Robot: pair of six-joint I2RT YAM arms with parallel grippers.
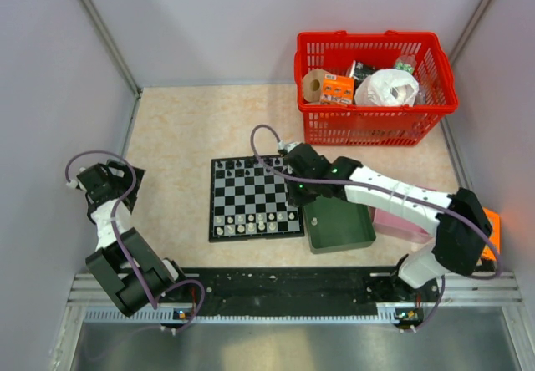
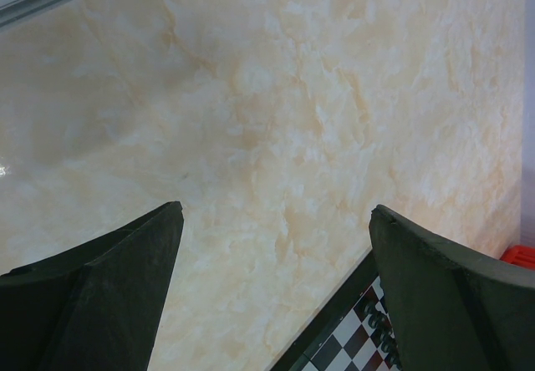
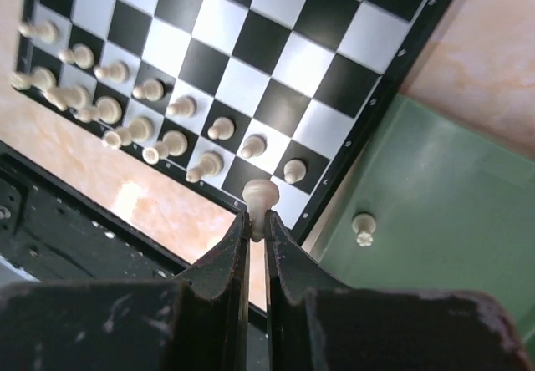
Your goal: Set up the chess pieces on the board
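The board [image 1: 255, 197] lies in the middle of the table, with black chess pieces [image 1: 247, 167] along its far edge and whitish ones [image 1: 251, 223] along its near edge. My right gripper [image 3: 257, 221] is shut on a whitish piece [image 3: 260, 194], held above the board's near right corner [image 3: 334, 183]. Several whitish pieces [image 3: 171, 144] stand in two rows on the board below it. One more whitish piece [image 3: 363, 227] lies in the green tray [image 3: 451, 195]. My left gripper [image 2: 277, 210] hangs open over bare table, left of the board's corner [image 2: 351, 337], with nothing between its fingers.
The dark green tray [image 1: 338, 223] sits against the board's right edge, with a pink box [image 1: 401, 223] just beyond it under my right arm. A red basket [image 1: 376, 87] of packages stands at the back right. Grey walls close in both sides.
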